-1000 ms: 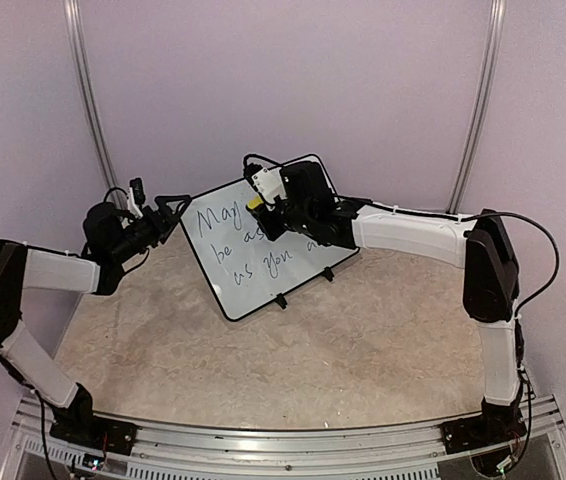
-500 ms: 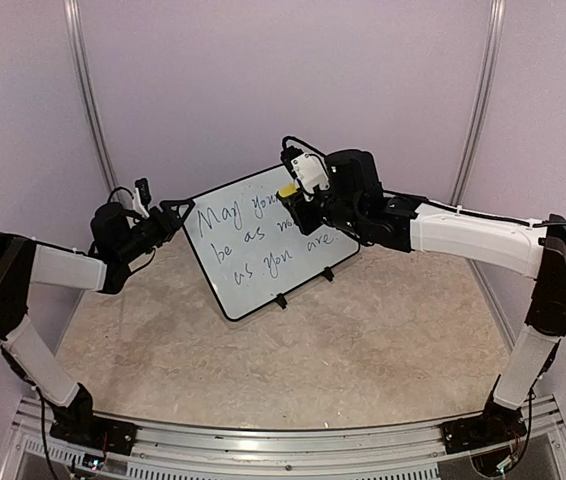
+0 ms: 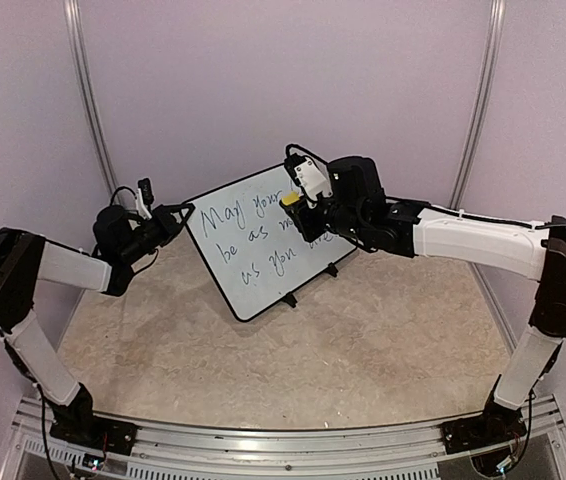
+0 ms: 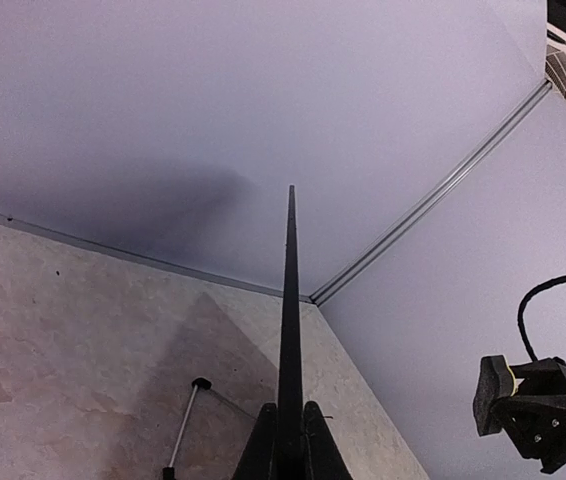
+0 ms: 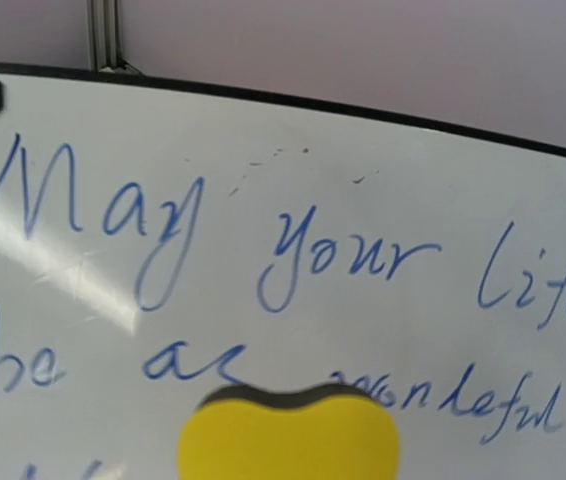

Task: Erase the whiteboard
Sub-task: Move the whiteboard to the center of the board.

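The whiteboard (image 3: pixel 248 255) stands tilted back on its wire stand (image 3: pixel 288 298) at the rear centre of the counter (image 3: pixel 363 340), face toward the arms. The left tool (image 3: pixel 183 210) is clenched on the board's upper left corner. In the left wrist view the black rim runs edge-on, straight up from between the fingers.

The right tool (image 3: pixel 293 203) grasps a yellow sponge (image 5: pixel 288 440) in front of the second text line, below "your". Contact with the surface cannot be confirmed. Blue handwriting (image 5: pixel 153 230) covers the face.

Open counter lies in front of the board and to its right. The rear wall stands close behind the top edge. The right arm crosses over the board's right portion.
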`<state>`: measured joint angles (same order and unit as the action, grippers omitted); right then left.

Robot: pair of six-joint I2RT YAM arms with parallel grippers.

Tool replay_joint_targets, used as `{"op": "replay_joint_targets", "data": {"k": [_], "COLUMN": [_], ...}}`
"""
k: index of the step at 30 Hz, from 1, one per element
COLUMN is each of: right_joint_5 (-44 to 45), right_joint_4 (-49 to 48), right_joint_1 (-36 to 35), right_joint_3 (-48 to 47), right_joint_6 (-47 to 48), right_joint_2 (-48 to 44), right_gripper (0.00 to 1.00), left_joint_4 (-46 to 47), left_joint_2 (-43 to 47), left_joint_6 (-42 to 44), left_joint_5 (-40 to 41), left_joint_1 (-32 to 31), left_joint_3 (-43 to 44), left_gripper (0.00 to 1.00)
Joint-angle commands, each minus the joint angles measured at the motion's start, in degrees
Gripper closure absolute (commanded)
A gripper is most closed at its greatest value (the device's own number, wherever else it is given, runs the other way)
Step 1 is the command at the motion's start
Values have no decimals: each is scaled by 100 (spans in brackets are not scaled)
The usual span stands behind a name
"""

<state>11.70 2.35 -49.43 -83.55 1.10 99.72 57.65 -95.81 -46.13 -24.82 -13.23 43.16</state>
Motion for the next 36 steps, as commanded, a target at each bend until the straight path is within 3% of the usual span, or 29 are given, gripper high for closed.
{"op": "replay_joint_targets", "data": {"k": [1, 26, 36], "right_joint_5": [-28, 9, 41], "right_joint_4": [-83, 239, 468], "right_joint_1": [4, -118, -594], "right_joint_3": [119, 161, -435], "right_joint_6": [-88, -286, -533], "right_joint_2": [-285, -123, 399], "right_gripper": [77, 77, 78], "left_joint_4": [447, 1076, 690], "left_joint_2": [-127, -295, -102], "left_joint_6": [-123, 29, 336], "left_joint_5": [-237, -537, 159], "left_joint_1": [-189, -1261, -1741], "left_joint_3": [-42, -411, -582], "left_gripper": [97, 100, 100]}}
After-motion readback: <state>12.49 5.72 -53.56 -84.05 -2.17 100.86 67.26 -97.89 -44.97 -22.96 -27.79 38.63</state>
